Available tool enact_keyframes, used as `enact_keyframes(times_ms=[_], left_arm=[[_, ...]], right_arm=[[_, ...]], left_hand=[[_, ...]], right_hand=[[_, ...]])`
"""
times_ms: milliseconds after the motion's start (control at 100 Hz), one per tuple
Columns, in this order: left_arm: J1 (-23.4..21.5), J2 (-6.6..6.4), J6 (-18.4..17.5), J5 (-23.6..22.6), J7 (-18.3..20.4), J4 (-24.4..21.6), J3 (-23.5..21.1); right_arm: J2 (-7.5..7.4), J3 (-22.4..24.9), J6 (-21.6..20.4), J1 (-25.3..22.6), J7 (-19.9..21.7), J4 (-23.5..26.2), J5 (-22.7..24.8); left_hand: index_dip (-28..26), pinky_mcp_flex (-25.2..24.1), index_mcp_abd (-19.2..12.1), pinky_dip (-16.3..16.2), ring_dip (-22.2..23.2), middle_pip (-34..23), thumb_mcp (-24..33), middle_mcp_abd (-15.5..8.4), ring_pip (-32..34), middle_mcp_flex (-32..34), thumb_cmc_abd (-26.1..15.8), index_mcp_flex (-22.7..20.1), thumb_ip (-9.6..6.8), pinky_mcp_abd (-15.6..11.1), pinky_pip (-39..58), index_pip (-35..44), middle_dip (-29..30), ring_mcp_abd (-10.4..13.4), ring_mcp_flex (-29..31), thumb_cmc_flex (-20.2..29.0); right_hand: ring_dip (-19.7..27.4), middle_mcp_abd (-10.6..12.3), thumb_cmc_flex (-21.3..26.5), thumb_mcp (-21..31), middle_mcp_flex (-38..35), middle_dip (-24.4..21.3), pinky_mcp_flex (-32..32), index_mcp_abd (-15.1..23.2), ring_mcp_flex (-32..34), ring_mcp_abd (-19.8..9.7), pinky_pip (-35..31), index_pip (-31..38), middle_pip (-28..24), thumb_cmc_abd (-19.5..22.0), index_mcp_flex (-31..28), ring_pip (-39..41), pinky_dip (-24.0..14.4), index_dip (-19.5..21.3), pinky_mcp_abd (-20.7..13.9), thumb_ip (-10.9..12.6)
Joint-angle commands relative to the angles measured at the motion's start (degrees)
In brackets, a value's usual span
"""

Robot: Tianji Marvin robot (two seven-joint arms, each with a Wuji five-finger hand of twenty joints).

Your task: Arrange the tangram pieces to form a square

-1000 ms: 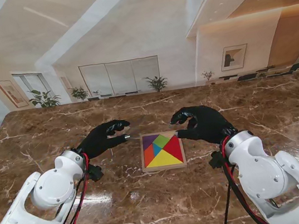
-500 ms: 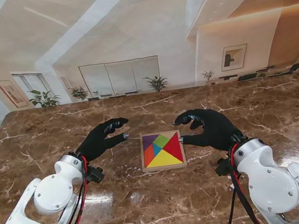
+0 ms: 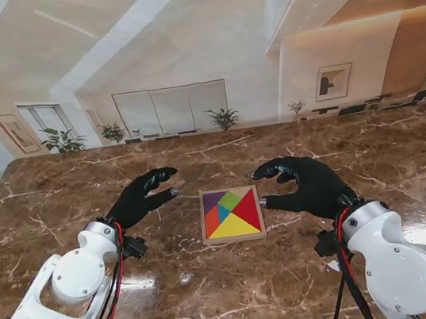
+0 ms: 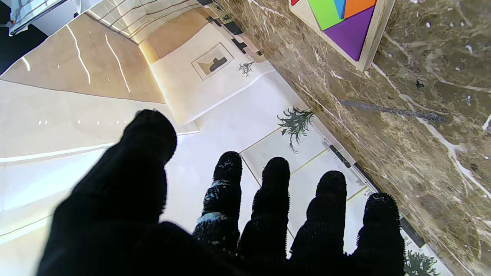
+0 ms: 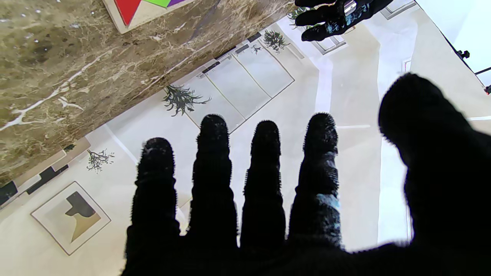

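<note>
A wooden tray [image 3: 235, 237] lies on the marble table between my two hands. It holds coloured tangram pieces [image 3: 231, 211] fitted together as a square: purple, green, orange, blue, red and yellow. My left hand [image 3: 142, 196], in a black glove, hovers to the tray's left with fingers spread and nothing in it. On the other side my right hand [image 3: 306, 184] is open too, its fingers apart, holding nothing. A corner of the tray [image 4: 368, 46] shows in the left wrist view, and another corner of the tray [image 5: 132, 21] in the right wrist view.
The brown marble table [image 3: 232, 285] stretches all round the tray. Its far edge [image 3: 217, 132] meets a pale wall with plants and pictures. My white forearms [image 3: 65, 298] rise from the near corners.
The left hand has hardly moved, the right one moving outward to the right and nearer to me, its fingers spreading. The tray and pieces have not moved.
</note>
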State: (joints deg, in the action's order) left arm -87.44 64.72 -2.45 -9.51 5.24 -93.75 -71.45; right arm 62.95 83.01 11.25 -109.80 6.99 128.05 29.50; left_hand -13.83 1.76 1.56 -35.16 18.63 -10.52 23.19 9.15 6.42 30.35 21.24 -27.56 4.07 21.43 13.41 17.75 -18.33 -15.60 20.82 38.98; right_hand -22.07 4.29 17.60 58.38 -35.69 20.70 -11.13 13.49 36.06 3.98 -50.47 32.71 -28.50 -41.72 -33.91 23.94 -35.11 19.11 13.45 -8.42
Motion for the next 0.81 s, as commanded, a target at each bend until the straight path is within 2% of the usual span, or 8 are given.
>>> enact_keyframes(times_ms=[0,250,430,800], left_arm=[[0.1,0.21,-0.1,0.1,0.1,0.8,0.4],[1.2,0.33,-0.4,0.2,-0.1,2.0,1.2],[1.5,0.68,-0.6,0.4,-1.3,2.7,1.4],[2.0,0.64,-0.5,0.6,-1.0,3.3,1.7]], right_arm=[[-0.07,0.0,0.3,-0.6,0.8,-0.1,-0.1],[-0.10,0.6,0.3,-0.8,1.3,0.1,-0.9],[0.18,0.3,0.3,-0.8,0.1,-0.4,-1.8],[0.54,-0.2,-0.2,-1.0,-1.8,-1.3,-2.0]], left_hand=[[1.1,-0.5,-0.6,-0.3,-0.6,0.4,-1.6,-1.9,-1.3,-1.5,1.4,0.3,-1.07,-2.5,-2.2,-0.8,1.0,1.5,-1.2,0.9],[1.2,-0.8,-0.7,-0.3,-0.7,0.7,-2.0,-2.0,-1.5,-2.2,1.2,0.9,-1.07,-3.1,-2.8,-1.0,1.2,1.7,-1.5,0.8],[1.2,-0.9,-0.9,-0.1,-0.8,0.6,-2.2,-2.1,-1.4,-2.2,1.2,0.7,-1.11,-3.2,-3.2,-0.9,1.3,1.8,-1.4,0.8],[1.2,-1.3,-0.9,0.2,-0.8,0.5,-2.6,-2.1,-1.4,-2.0,0.9,0.6,-1.21,-3.4,-3.7,-0.8,1.4,1.8,-1.3,1.0]], right_hand=[[0.4,1.2,-3.1,-0.5,0.7,-0.6,0.7,1.9,-0.1,0.1,0.6,-1.0,0.9,-1.5,1.7,-0.9,0.5,-0.1,-0.3,0.1],[0.3,1.4,-3.6,-1.0,1.4,-0.6,1.1,2.4,-0.5,0.0,1.1,-1.5,1.3,-1.1,2.3,-1.2,0.5,-0.1,-0.4,0.0],[0.3,1.2,-3.5,-1.3,1.4,-0.6,1.4,2.3,-0.5,0.0,2.1,-1.9,1.4,-1.0,2.4,-1.3,0.7,-0.1,-0.5,0.1],[0.1,1.0,-3.3,-1.2,0.5,-0.5,1.1,1.9,0.0,0.0,2.3,-1.7,1.2,-1.0,2.0,-1.0,0.6,0.0,-0.6,0.2]])
